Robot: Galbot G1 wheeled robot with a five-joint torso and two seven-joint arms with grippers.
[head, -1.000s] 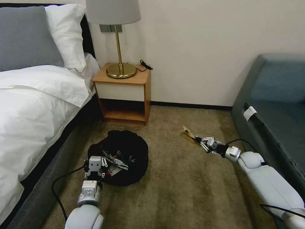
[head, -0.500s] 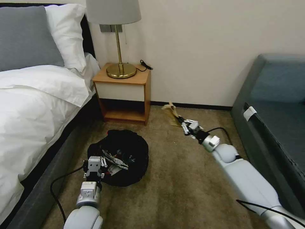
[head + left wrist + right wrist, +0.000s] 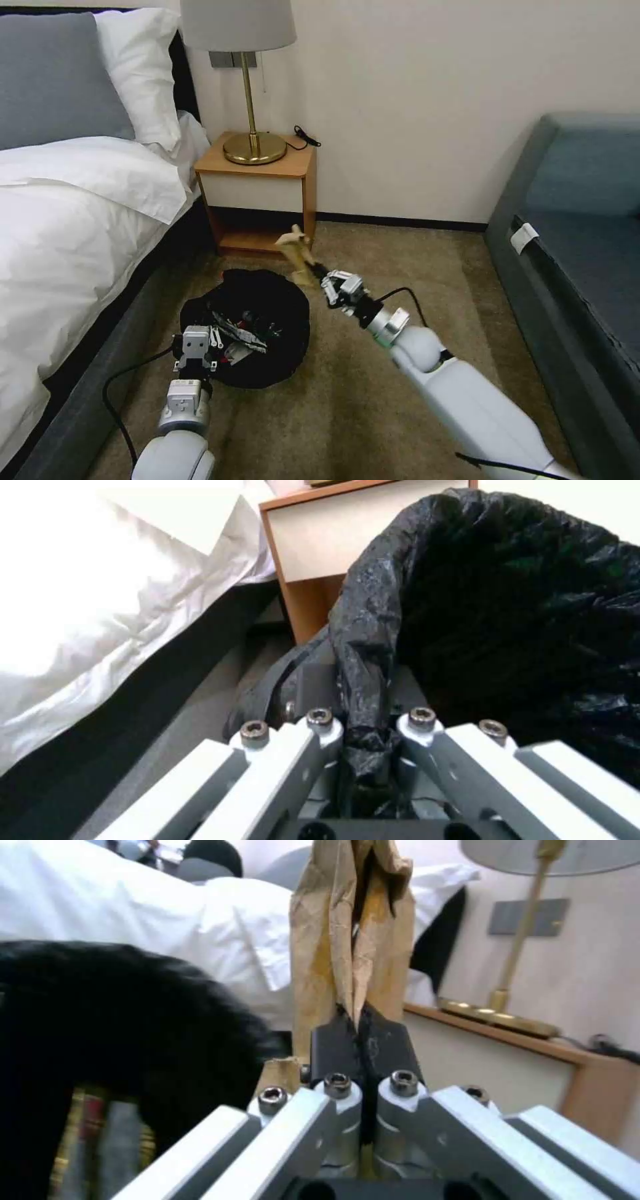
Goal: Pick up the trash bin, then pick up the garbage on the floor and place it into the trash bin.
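Small round bin lined with a crinkled black plastic bag (image 3: 250,330): held tilted above the brown carpet (image 3: 373,400) between the white-sheeted bed (image 3: 73,220) and the right arm, in front of the wooden nightstand (image 3: 260,193); its near rim is pinched by the left gripper (image 3: 195,347), whose jaws are seen in the left wrist view closed narrowly on a fold of the bag (image 3: 367,680). Litter inside the bin: several wrappers, among them a striped red-white one (image 3: 240,333), lying on the black lining; finer detail cannot be made out. Crumpled tan paper (image 3: 297,250): held off the floor, upright, just past the far right edge of the bin rim and in front of the nightstand's lower shelf; it is clamped at its lower end by the right gripper (image 3: 320,275), whose dark finger pads (image 3: 333,1040) are pressed together on the paper (image 3: 353,940) in the right wrist view. Right arm: stretched diagonally across the carpet from the lower right. Brass lamp with a pale shade (image 3: 250,87): set on the nightstand top. Grey-blue sofa (image 3: 573,220): placed along the right side, well apart from the bin.
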